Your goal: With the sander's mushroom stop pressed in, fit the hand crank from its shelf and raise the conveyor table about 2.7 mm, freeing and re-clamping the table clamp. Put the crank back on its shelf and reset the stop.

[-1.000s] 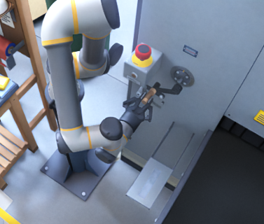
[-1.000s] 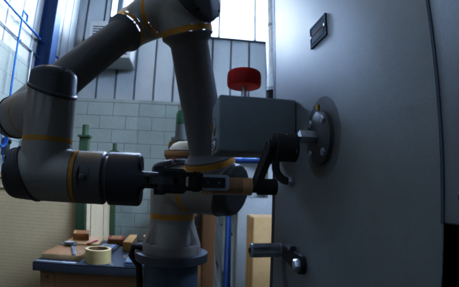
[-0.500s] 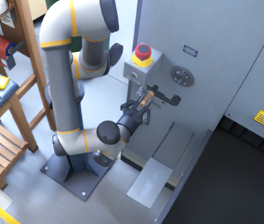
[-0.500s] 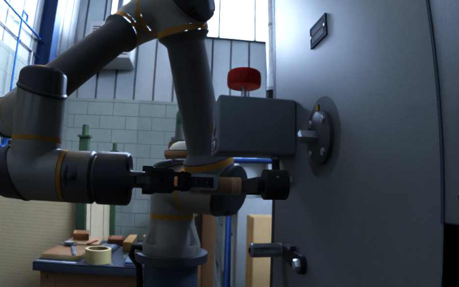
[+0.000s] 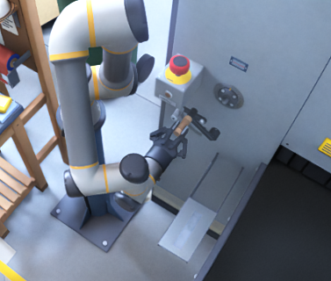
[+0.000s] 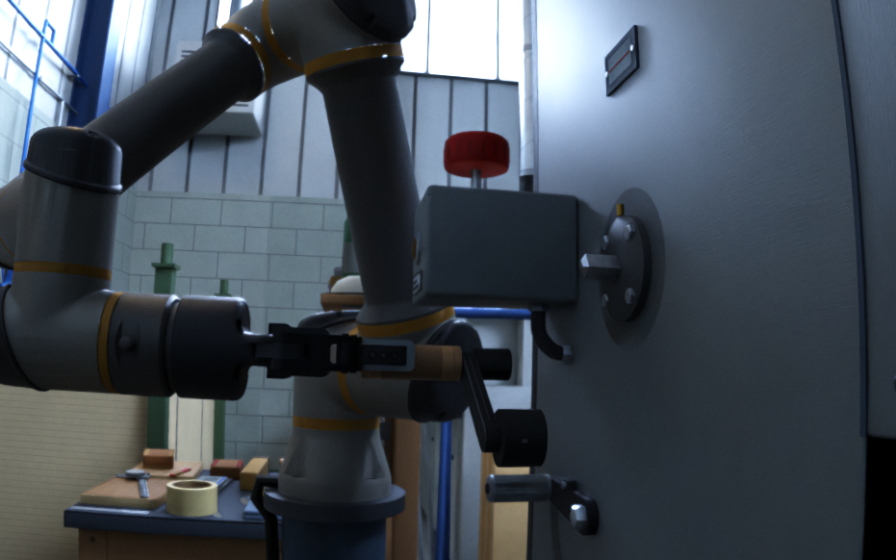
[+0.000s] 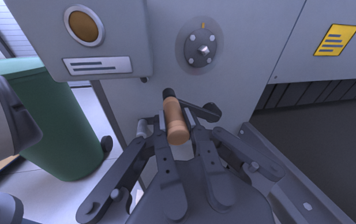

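Observation:
The hand crank (image 5: 196, 124) (image 6: 486, 393) (image 7: 180, 115) hangs in front of the sander's grey side panel, carried by its wooden grip in my closed gripper (image 5: 178, 131) (image 6: 395, 356) (image 7: 176, 121). Its black arm slopes down to a round hub (image 6: 519, 437) below and right of the grip, clear of the panel. The square drive shaft (image 5: 228, 95) (image 6: 600, 265) (image 7: 203, 50) sits bare in its round flange, above the crank. The red mushroom stop (image 5: 179, 65) (image 6: 476, 154) tops the grey control box left of the shaft. The table clamp lever (image 6: 542, 490) (image 7: 142, 128) juts from the panel below.
Behind the arm a wooden rack (image 5: 26, 101) and a blue-topped bench (image 6: 166, 497) hold tape, blocks and small tools. A green bin (image 7: 56, 121) stands left of the panel. The dark conveyor opening (image 5: 294, 219) lies to the right, and a metal plate (image 5: 188, 228) lies on the floor.

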Robot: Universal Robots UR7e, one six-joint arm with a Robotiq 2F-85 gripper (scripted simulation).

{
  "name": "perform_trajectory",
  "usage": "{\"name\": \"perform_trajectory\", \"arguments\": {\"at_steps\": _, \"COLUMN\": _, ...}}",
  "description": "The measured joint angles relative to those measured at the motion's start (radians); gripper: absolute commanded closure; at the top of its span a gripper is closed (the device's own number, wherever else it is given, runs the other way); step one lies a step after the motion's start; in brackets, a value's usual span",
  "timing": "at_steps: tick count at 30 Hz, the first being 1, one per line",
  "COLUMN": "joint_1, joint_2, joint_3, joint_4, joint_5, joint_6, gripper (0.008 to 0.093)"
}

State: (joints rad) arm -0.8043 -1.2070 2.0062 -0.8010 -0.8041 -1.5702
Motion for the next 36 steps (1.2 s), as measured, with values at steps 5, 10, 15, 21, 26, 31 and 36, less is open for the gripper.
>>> {"name": "perform_trajectory", "arguments": {"at_steps": 5, "joint_1": -0.001, "joint_2": 0.0, "joint_3": -0.001, "joint_4": 0.0, "joint_5": -0.001, "joint_6": 0.0, "gripper": 0.0934}}
{"name": "perform_trajectory", "arguments": {"at_steps": 10, "joint_1": -0.001, "joint_2": 0.0, "joint_3": -0.001, "joint_4": 0.001, "joint_5": -0.001, "joint_6": 0.0, "gripper": 0.0934}}
{"name": "perform_trajectory", "arguments": {"at_steps": 15, "joint_1": 0.0, "joint_2": 0.0, "joint_3": -0.001, "joint_4": 0.002, "joint_5": -0.001, "joint_6": 0.0, "gripper": 0.0934}}
{"name": "perform_trajectory", "arguments": {"at_steps": 21, "joint_1": 0.0, "joint_2": -0.001, "joint_3": -0.001, "joint_4": 0.004, "joint_5": 0.0, "joint_6": -0.001, "gripper": 0.0934}}
{"name": "perform_trajectory", "arguments": {"at_steps": 26, "joint_1": 0.0, "joint_2": -0.003, "joint_3": -0.003, "joint_4": 0.007, "joint_5": 0.0, "joint_6": -0.001, "gripper": 0.0934}}
{"name": "perform_trajectory", "arguments": {"at_steps": 31, "joint_1": 0.001, "joint_2": -0.005, "joint_3": -0.005, "joint_4": 0.011, "joint_5": 0.001, "joint_6": -0.001, "gripper": 0.0934}}
{"name": "perform_trajectory", "arguments": {"at_steps": 36, "joint_1": 0.002, "joint_2": -0.008, "joint_3": -0.008, "joint_4": 0.018, "joint_5": 0.001, "joint_6": -0.001, "gripper": 0.0934}}
